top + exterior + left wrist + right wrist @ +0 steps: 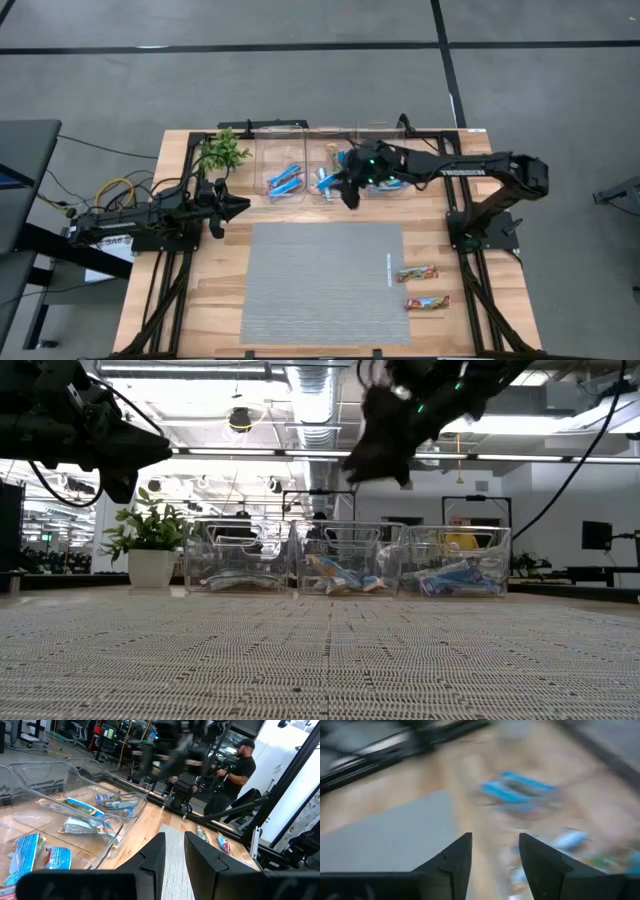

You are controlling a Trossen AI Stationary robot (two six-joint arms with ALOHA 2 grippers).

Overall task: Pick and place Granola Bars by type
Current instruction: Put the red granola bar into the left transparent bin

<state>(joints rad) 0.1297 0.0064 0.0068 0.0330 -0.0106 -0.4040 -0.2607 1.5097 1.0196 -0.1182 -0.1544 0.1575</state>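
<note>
We see three clear plastic bins in a row along the far edge of the table, beside a small green plant (223, 152) in a white pot. The left bin (281, 148) holds blue Granola Bars (285, 180) lying loose on its floor. The middle bin (327, 150) holds more blue bars (325, 181), with what looks like a tan wrapper near its far wall, though the arm hides much of it. The right bin (385, 133) is largely covered from above by the right arm; from table height we make out blue wrappers (450, 578) on its floor and something yellowish behind them that we cannot identify.

Two tan/orange bars (417, 273) (427, 302) lie on the bare wood to the right of the grey mat (325, 285), near each other but not touching, well apart from the bins.

The right gripper (351, 190) hangs in the air over the front edge of the middle bin, pointing down. In its wrist view its fingers (452, 857) stand apart with nothing between them; the scene beyond is blurred, showing blue wrappers, the wood and the grey mat.

The left gripper (228, 208) waits above the wood just left of the mat, in front of the plant. Its fingers (155, 857) show a narrow gap and hold nothing.

A person (240, 770) in dark clothes stands beyond the table.
</note>
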